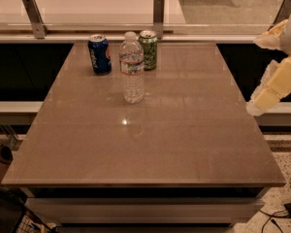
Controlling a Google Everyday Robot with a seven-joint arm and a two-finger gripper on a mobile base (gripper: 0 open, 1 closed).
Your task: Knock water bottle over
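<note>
The water bottle is clear ribbed plastic with a white cap and a white-and-red label band. It stands upright on the brown table, toward the back left of centre. My gripper is a pale cream shape at the right edge of the view. It hangs beyond the table's right edge, far to the right of the bottle and not touching anything.
A blue soda can stands behind and left of the bottle. A green soda can stands just behind and right of it. A rail with metal posts runs along the table's far edge. Cables lie on the floor at the lower right.
</note>
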